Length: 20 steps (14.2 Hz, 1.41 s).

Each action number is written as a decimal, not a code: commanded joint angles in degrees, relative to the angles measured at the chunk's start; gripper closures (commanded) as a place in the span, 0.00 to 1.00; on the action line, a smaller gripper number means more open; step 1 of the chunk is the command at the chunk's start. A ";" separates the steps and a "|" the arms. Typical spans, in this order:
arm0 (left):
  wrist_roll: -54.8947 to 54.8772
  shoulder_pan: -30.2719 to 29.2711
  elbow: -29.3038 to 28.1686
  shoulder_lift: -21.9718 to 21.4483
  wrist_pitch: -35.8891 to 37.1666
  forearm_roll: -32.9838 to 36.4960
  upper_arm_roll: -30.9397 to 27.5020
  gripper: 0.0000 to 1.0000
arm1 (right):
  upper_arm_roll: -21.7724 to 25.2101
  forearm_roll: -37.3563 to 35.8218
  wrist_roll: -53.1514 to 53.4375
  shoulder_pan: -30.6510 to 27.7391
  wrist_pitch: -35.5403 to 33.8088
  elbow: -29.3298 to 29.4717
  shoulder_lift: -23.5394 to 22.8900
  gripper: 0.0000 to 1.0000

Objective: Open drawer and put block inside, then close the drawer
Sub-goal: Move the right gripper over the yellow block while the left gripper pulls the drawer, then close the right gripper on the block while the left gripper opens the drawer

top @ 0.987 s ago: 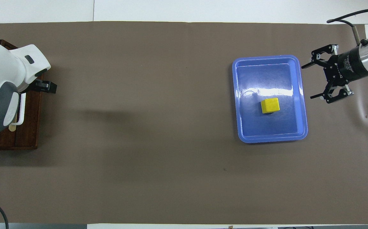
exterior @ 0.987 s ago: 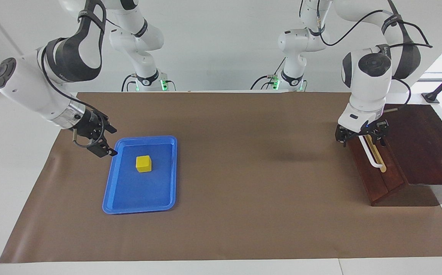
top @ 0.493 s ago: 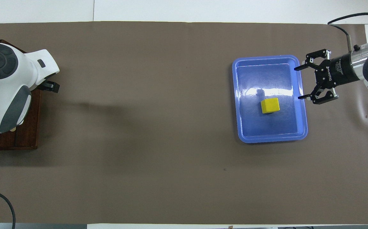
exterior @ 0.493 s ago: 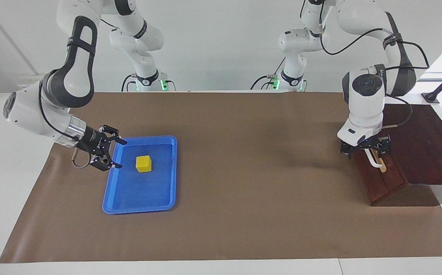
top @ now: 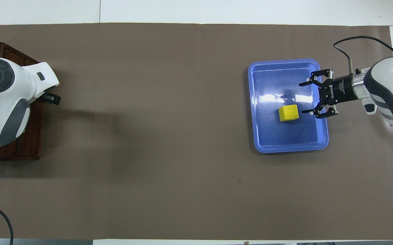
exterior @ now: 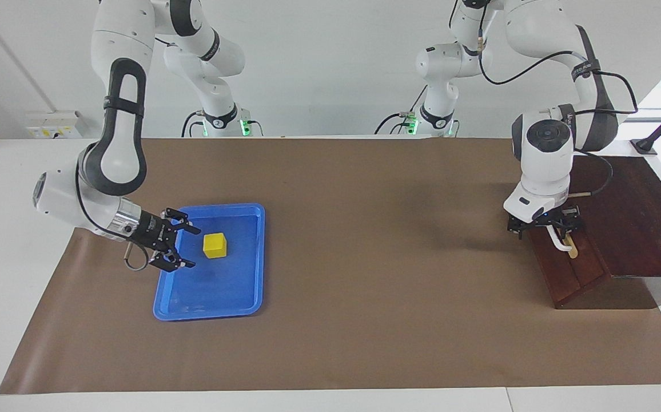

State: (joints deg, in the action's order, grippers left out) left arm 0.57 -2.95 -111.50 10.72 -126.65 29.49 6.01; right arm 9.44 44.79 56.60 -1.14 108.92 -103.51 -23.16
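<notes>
The yellow block (exterior: 215, 245) sits in a flat blue tray (exterior: 207, 312) toward the right arm's end of the table; it also shows in the overhead view (top: 288, 113). My right gripper (exterior: 195, 248) is open and empty, low over the tray's edge beside the block, pointing at it; it shows in the overhead view too (top: 302, 98). The dark wooden drawer (exterior: 565, 269) is closed in its box at the left arm's end. My left gripper (exterior: 545, 225) is down at the white handle (exterior: 564, 245), at its end nearer the robots. In the overhead view the arm hides the handle.
Brown paper (exterior: 365, 257) covers the table. The dark wooden box top (exterior: 633, 217) stands higher than the table at the left arm's end. The tray's rim (top: 290, 148) rises around the block.
My right gripper has moved down over the tray, close to the block. My left gripper has come down along the drawer front onto the handle.
</notes>
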 commanded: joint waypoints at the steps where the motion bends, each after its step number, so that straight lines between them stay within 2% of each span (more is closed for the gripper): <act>1: -0.13 -0.39 -0.74 0.61 -2.02 1.01 0.14 0.00 | -0.39 2.14 -4.38 -1.06 1.11 -3.62 0.40 0.00; 5: 2.84 0.22 -0.74 0.79 -2.37 0.83 0.23 0.00 | -0.39 4.78 -6.15 -1.24 1.03 -6.97 1.19 0.00; 7: 9.06 1.09 -0.39 1.31 -3.60 0.13 0.58 0.00 | -0.39 4.87 -6.59 -1.24 1.11 -8.11 1.63 0.00; 11: 16.55 6.09 1.19 1.67 -2.82 -7.94 0.41 0.00 | -0.39 6.36 -9.04 -0.89 2.96 -10.31 2.15 0.00; 15: 23.77 9.97 2.77 1.84 -2.46 -12.95 0.41 0.00 | -0.39 6.54 -9.93 -0.62 4.10 -11.10 2.33 0.00; 17: 24.13 10.85 3.74 2.45 -1.76 -15.33 0.41 0.00 | -0.39 6.54 -10.02 -0.62 4.10 -11.10 2.33 0.02; 20: 23.87 10.68 4.01 2.55 -0.79 -15.43 0.32 0.00 | -0.39 6.54 -11.68 -0.71 4.02 -11.63 2.51 0.13</act>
State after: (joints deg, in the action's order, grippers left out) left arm 23.76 7.11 -108.98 11.94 -128.41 15.87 6.91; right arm 9.36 49.88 47.68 -1.66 111.47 -112.65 -22.36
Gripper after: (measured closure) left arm 0.000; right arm 0.075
